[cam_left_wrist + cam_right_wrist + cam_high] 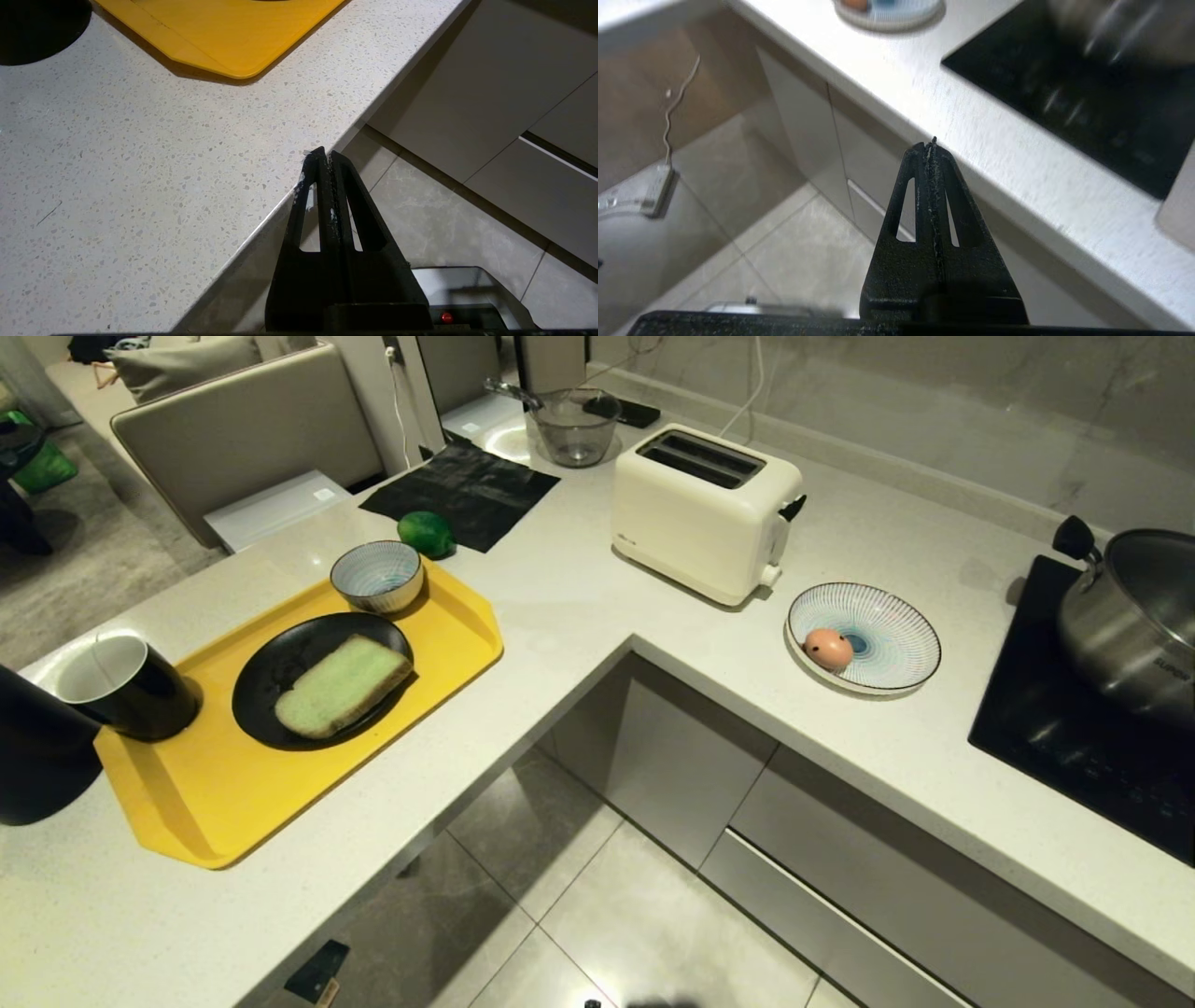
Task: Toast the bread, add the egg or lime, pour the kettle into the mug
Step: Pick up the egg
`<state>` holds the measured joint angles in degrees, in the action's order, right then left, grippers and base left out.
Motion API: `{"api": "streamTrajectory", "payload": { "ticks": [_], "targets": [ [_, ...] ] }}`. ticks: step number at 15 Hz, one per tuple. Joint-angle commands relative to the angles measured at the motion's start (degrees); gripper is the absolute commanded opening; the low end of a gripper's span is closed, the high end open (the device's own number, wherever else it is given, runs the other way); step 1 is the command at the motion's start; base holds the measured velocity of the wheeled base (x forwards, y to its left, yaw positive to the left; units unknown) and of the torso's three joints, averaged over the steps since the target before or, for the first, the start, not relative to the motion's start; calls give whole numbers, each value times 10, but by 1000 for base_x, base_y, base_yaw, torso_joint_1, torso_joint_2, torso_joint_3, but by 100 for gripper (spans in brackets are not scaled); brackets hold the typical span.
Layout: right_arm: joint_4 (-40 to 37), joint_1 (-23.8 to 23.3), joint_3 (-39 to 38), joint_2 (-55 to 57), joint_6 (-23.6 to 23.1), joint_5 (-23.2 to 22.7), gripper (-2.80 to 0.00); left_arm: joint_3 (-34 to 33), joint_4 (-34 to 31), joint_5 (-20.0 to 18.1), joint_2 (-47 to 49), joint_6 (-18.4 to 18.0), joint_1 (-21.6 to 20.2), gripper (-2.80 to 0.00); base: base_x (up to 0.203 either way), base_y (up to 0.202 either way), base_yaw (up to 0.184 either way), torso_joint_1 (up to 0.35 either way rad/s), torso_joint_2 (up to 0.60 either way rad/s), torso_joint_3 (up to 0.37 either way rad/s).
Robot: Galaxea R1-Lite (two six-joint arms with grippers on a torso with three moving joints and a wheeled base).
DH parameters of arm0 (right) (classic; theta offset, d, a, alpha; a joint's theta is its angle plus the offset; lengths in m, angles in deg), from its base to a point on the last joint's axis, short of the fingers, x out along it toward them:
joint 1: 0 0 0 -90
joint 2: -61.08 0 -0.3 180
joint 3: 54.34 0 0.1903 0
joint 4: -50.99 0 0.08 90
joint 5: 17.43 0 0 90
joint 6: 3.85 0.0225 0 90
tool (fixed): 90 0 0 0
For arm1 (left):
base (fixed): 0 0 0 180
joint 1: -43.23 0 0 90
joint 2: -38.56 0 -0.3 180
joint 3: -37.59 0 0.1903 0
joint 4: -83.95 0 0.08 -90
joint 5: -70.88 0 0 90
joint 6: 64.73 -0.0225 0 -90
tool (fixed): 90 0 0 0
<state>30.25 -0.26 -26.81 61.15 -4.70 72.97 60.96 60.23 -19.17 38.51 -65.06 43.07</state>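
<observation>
Two stretches of pale speckled counter [579, 607] meet in a corner before us, and they bear the kitchen things. On the right a black cooktop [1074, 728] carries a steel pot [1134, 616]. On the left lies a yellow tray [439, 644], and at the far left edge the black kettle [37, 756] stands just beside it, only partly in view. Near the corner the cream toaster [700, 513] stands upright, slots bare. On the tray sits a black plate [271, 663] bearing the bread [344, 685], green face up; the mug [126, 686] is at the tray's kettle end and a small striped bowl [377, 575] at its far end. The lime [426, 534] rests on the counter just beyond that bowl, beside a black mat [467, 490]. Right of the toaster, a striped dish [882, 635] holds the egg [828, 649]. Our left gripper [324, 156] hangs over the counter's edge near the tray's corner, fingers pressed together on nothing; our right gripper [930, 147] is likewise closed and empty, at the counter's edge near the cooktop.
</observation>
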Motion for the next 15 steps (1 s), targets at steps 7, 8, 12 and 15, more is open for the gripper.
{"api": "streamTrajectory", "payload": {
  "ticks": [7, 8, 12, 15],
  "targets": [
    [-85, 0, 365, 286, 3, -25, -280, 0, 0, 0, 0, 0, 0, -280, 0, 0, 0, 0, 0, 0],
    [-88, 0, 408, 331, -2, -33, -280, 0, 0, 0, 0, 0, 0, -280, 0, 0, 0, 0, 0, 0],
    [-149, 0, 570, 507, -21, -52, -280, 0, 0, 0, 0, 0, 0, -280, 0, 0, 0, 0, 0, 0],
    [-224, 13, 650, 614, -30, -56, -280, 0, 0, 0, 0, 0, 0, -280, 0, 0, 0, 0, 0, 0]
  ]
}}
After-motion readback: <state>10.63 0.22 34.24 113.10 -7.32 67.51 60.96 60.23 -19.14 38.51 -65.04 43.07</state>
